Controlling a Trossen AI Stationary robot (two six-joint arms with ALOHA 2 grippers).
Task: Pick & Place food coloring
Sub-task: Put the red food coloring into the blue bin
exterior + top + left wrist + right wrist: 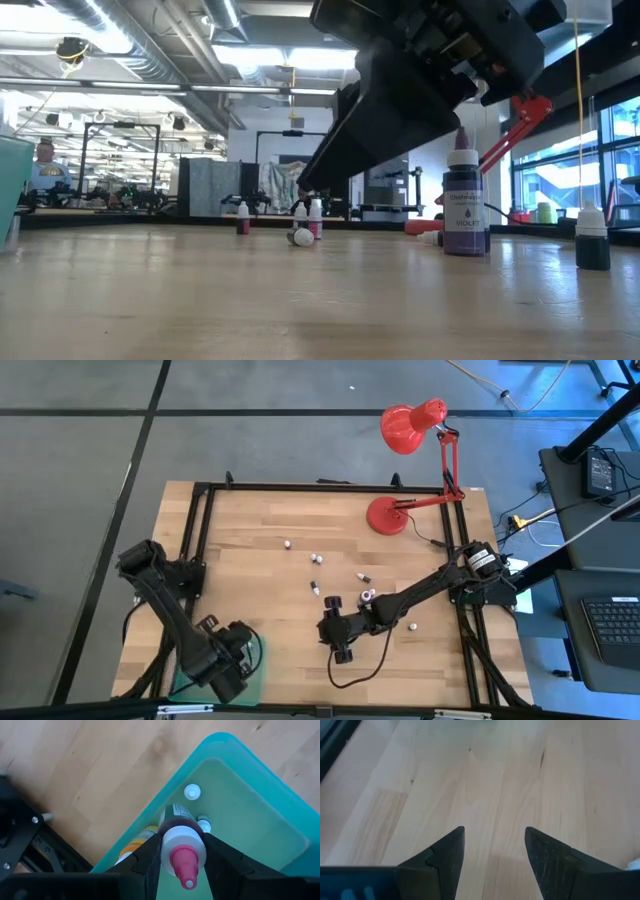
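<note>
My left gripper [228, 660] hangs over the flat green tray [256, 652] at the table's near left corner, shut on a dark red food coloring bottle [181, 832] with a white collar and pink tip. Below it in the tray [240, 750] lie a yellow-orange bottle [134, 844] and two white-capped ones [191, 791] [203, 824]. My right gripper [338, 640] [494, 832] hovers open over bare wood near the table's middle, with nothing between its fingers. Several tiny bottles [314, 588] stand or lie on the table beyond it, among them a violet one [462, 205]. My left gripper pinches the dark red bottle between its two fingers at the white collar [172, 840], just below the pink tip. The fingers [150, 852] come from above, pointing down. The bottle stands roughly upright along them, tip up, over the tray; whether its bottom touches the tray floor I cannot tell.
A red desk lamp [388, 515] stands at the table's far right, its head past the far edge. A black frame [320, 486] runs round the tabletop. A black cable [372, 665] loops below my right gripper. Bare wood lies between the tray and the scattered bottles.
</note>
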